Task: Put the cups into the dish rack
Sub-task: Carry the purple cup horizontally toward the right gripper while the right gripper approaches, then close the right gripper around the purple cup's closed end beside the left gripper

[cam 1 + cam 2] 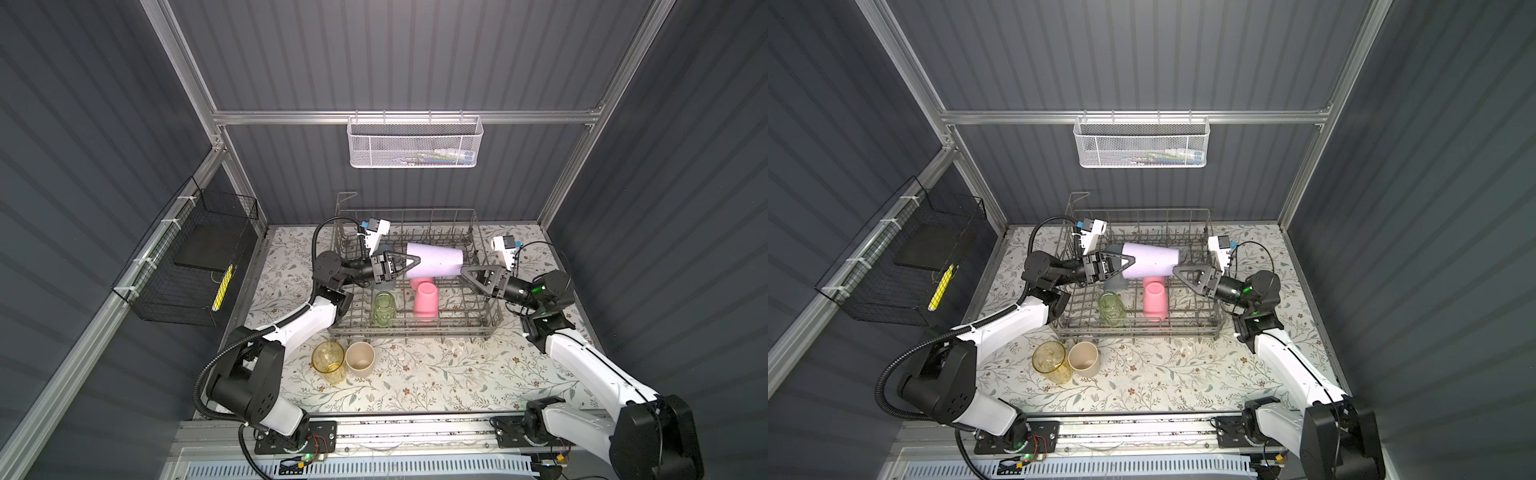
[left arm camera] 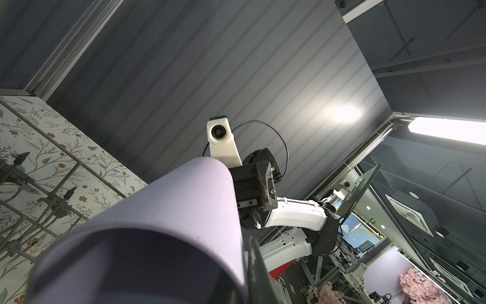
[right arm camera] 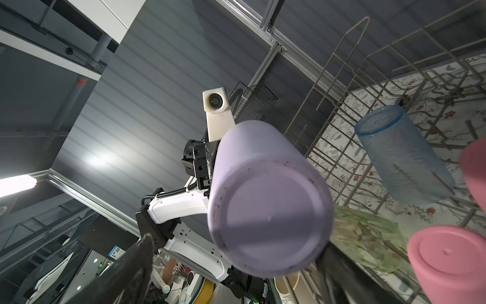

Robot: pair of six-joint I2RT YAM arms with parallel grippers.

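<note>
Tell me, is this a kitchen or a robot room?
Most likely a robot practice booth, not a kitchen: grey panel walls on a metal frame, two robot arms on a rail, and a dish rack with cups on a flowery table.

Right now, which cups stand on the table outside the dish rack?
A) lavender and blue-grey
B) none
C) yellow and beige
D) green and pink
C: the yellow cup and the beige cup stand upright on the table, in front of the dish rack and outside its wires.
</note>
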